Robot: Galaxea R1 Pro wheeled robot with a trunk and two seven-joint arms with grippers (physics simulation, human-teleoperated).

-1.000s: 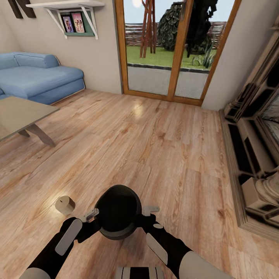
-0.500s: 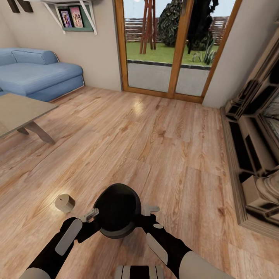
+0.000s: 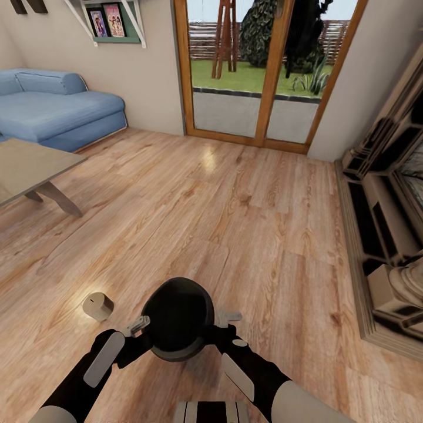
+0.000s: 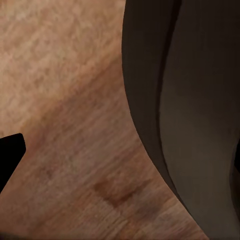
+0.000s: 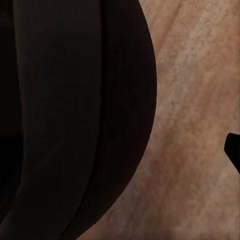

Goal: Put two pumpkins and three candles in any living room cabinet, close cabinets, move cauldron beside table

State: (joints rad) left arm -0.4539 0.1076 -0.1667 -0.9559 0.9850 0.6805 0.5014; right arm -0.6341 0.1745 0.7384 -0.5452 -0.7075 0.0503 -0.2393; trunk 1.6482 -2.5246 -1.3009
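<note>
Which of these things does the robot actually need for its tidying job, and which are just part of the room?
For the job:
cauldron, between the left gripper and right gripper
table
candle lying on the floor

Just there:
blue sofa
glass doors
fireplace
picture shelf

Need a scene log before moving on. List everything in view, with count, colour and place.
pot: one, matte black, held between both claws, low centre of the head view
candle: one, beige, lying on the floor left of the pot
table: one, greyish top, far left
sofa: one, blue, back left
shelf: one, white brackets, pictures on it, back wall
glass doors: wood-framed, back wall, garden beyond
fireplace: one, stone, right
floor: light wood planks
left claw: pressed to the pot's left side
right claw: pressed to its right side
</note>
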